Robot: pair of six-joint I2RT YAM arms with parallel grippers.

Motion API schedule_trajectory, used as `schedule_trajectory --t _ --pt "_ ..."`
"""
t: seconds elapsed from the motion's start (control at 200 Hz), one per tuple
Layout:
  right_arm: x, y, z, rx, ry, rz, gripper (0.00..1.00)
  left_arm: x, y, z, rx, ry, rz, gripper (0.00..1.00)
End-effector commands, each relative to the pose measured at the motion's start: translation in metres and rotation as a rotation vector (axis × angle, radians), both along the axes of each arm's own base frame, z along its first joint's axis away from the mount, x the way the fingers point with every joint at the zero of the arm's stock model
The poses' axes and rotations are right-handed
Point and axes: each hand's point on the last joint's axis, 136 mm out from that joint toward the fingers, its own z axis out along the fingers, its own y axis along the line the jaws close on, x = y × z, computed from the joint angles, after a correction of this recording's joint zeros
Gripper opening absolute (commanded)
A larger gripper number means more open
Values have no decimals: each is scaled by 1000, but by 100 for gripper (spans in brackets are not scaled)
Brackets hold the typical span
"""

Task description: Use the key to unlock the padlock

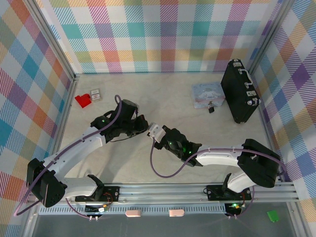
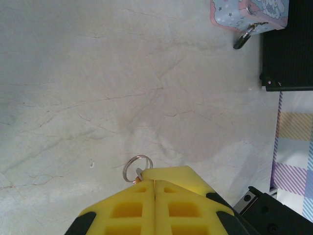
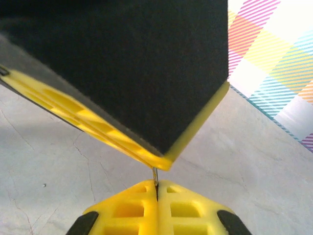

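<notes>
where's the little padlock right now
In the top view, the small dark padlock sits far right, by the pastel cartoon tin, just left of the black briefcase.

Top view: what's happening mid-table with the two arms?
Looks like a handover. The left gripper is shut with the key ring poking out past its tips. The right gripper is shut on a thin metal blade, apparently the key, right at the left's fingertips. The padlock sits untouched at the tin, beside the briefcase.
</notes>
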Motion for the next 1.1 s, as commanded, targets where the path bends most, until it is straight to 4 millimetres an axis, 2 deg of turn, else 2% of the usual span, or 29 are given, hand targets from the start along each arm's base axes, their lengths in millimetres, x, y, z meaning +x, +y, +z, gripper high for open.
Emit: schedule_trajectory --t 0.0,0.125,0.39,0.46,0.485,0.58,0.695,0.86,0.99,1.095 --pt "5 1 21 96 -19 -32 6 -4 7 -13 41 34 12 0" --pt "5 0 15 88 13 -29 25 0 13 -13 74 4 18 0" --pt "3 -15 12 163 114 -27 43 11 27 -16 130 -74 6 0" --pt "3 -26 16 240 205 -14 48 15 35 -15 176 -114 -5 0" --pt "4 -33 12 251 260 -10 49 17 36 -14 189 -139 -20 0" --pt "9 -56 21 382 463 24 50 24 40 -11 242 -253 -73 0" --pt "11 -69 30 462 638 73 54 33 35 -6 254 -406 -138 0" --pt "11 -70 41 572 864 183 55 36 3 23 129 -657 -283 0" --pt "7 -67 46 621 906 283 54 27 -13 46 38 -773 -371 0" --pt "9 -66 46 618 907 286 54 23 -23 56 -12 -790 -420 0"
